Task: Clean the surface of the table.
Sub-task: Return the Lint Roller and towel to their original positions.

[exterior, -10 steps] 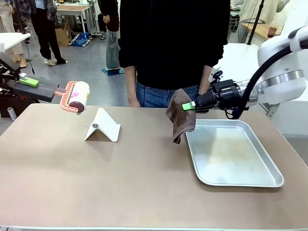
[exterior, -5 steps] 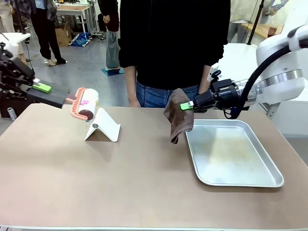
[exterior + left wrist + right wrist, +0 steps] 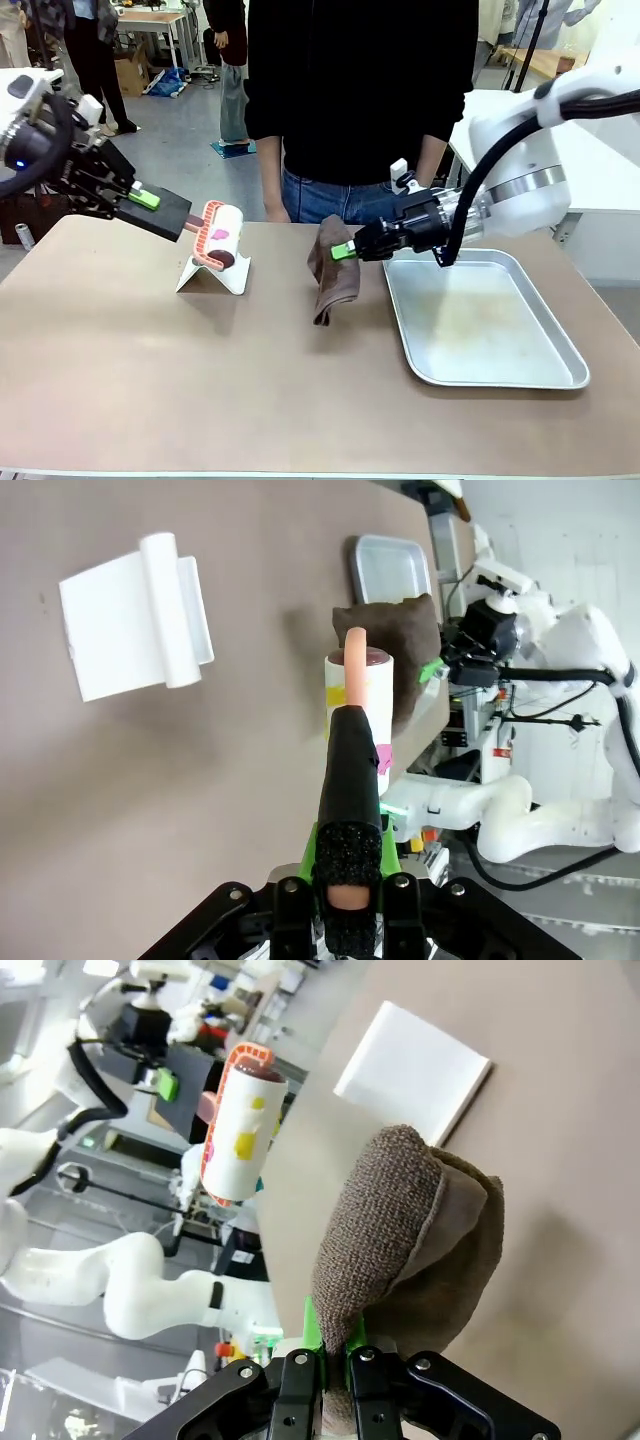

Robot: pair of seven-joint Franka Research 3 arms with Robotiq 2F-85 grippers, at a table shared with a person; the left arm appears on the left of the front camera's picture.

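My left gripper [image 3: 141, 198] is shut on the black handle of a lint roller [image 3: 218, 236], whose white roll hangs just above a white folded stand [image 3: 214, 272] at the back left of the tan table [image 3: 200, 380]. In the left wrist view the roller [image 3: 360, 705] juts out from the gripper [image 3: 348, 905]. A hanging brown cloth [image 3: 331, 270] is held in my shut right gripper [image 3: 345, 250], left of the tray, with its lower end at or just above the table top. From the right wrist, the cloth [image 3: 410, 1230] bulges out of the gripper [image 3: 335, 1365].
A shiny metal tray [image 3: 480, 330] lies on the table's right side with nothing in it. A person in a black top stands at the far edge, behind the cloth. The front half of the table is bare.
My left arm has swung right, bringing the lint roller over the white stand. The right arm has carried the cloth left, off the tray's corner, and lower.
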